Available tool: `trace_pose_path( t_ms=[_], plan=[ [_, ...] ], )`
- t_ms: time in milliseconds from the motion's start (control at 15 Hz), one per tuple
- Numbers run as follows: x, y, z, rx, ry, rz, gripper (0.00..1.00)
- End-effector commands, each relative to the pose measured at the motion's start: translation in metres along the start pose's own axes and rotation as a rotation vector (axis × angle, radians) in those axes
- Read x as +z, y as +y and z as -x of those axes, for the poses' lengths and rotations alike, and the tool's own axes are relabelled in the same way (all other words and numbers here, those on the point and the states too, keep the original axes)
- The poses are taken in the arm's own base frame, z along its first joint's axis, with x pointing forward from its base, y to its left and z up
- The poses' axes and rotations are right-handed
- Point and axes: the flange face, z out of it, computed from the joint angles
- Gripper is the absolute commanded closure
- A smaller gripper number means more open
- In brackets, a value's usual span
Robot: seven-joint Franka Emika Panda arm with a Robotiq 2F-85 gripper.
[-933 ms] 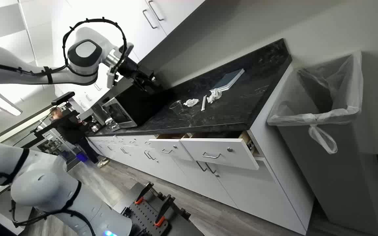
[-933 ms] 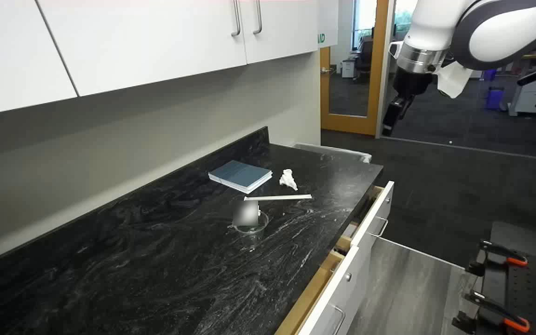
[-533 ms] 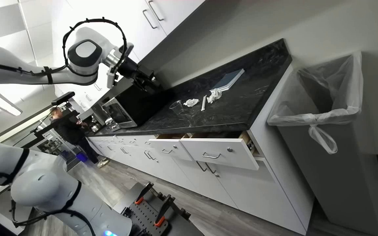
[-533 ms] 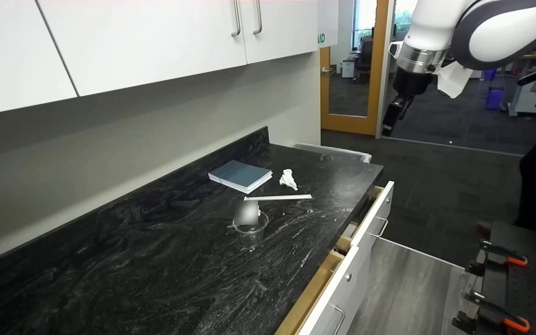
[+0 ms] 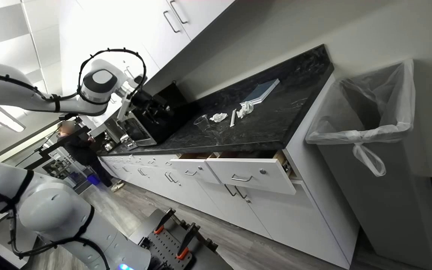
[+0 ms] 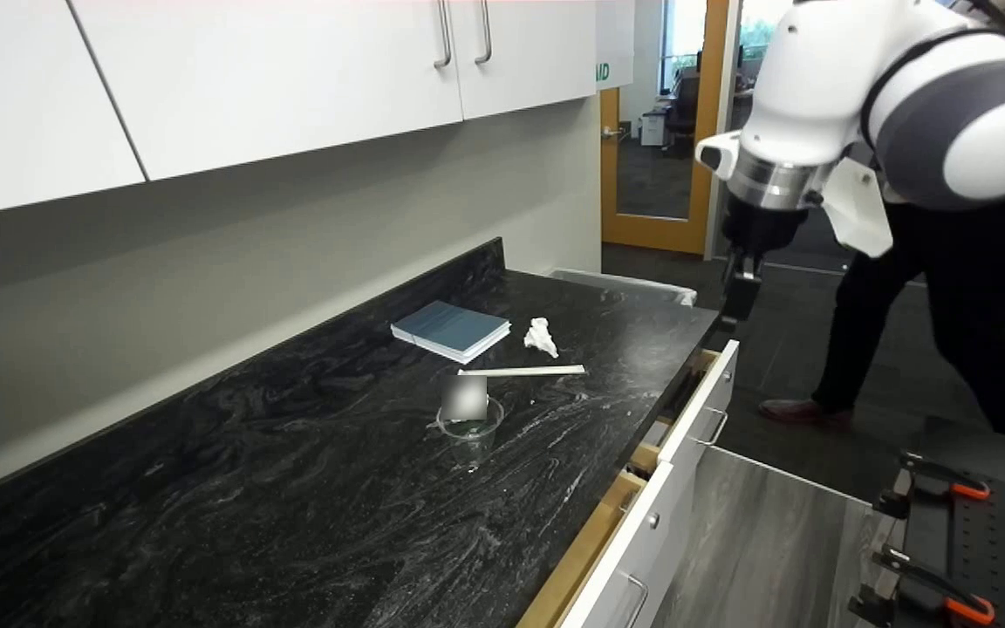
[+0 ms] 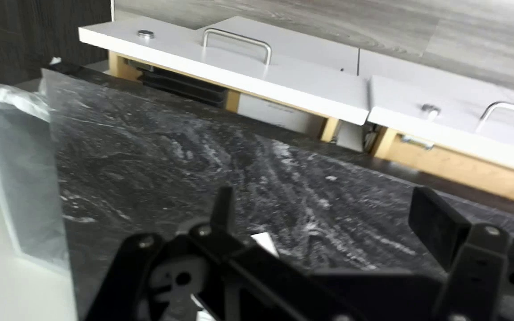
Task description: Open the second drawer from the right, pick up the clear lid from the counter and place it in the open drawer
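Observation:
The second drawer from the right (image 5: 195, 165) stands partly open, its tan wood inside showing; it also shows in an exterior view (image 6: 659, 549) and the wrist view (image 7: 453, 118). On the black counter (image 6: 249, 488) sits a clear cup-shaped plastic thing (image 6: 472, 440), also faint in an exterior view (image 5: 202, 122); whether it is or includes the lid, I cannot tell. My gripper (image 7: 324, 207) is open, with counter and the end of a white thing showing between its fingers. It is in the air, above the counter's end in an exterior view (image 6: 738, 305) and before the microwave in an exterior view (image 5: 159, 112).
The wider white drawer (image 5: 251, 176) is also partly open. A blue book (image 6: 450, 330), crumpled white paper (image 6: 541, 337) and a white strip (image 6: 520, 371) lie on the counter. A lined bin (image 5: 354, 137) stands at its end. A person (image 6: 930, 305) is behind the arm.
The arm and gripper have come down, toward the counter's edge in an exterior view. A person has walked into view behind the arm. The drawers and counter things have not moved.

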Motion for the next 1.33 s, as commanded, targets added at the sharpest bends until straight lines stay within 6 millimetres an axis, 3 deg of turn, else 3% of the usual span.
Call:
trace_pose_path(
  t_ms=[0, 133, 267, 333, 400, 667, 733, 1000, 1267],
  plan=[
    [0.018, -0.098, 0.011, -0.201, -0.015, 0.044, 0.0],
    [0.025, -0.157, 0.022, -0.335, -0.009, 0.079, 0.0],
    [0.027, -0.194, 0.031, -0.428, 0.002, 0.108, 0.0],
    [0.023, -0.175, 0.033, -0.374, -0.015, 0.096, 0.0],
    [0.025, -0.188, 0.038, -0.39, -0.017, 0.096, 0.0],
    [0.026, -0.178, 0.034, -0.37, -0.023, 0.091, 0.0],
    [0.027, -0.186, 0.032, -0.38, -0.014, 0.097, 0.0],
    [0.042, -0.276, 0.055, -0.613, 0.025, 0.175, 0.0],
    [0.075, -0.355, 0.086, -0.841, 0.059, 0.271, 0.0]
  ],
)
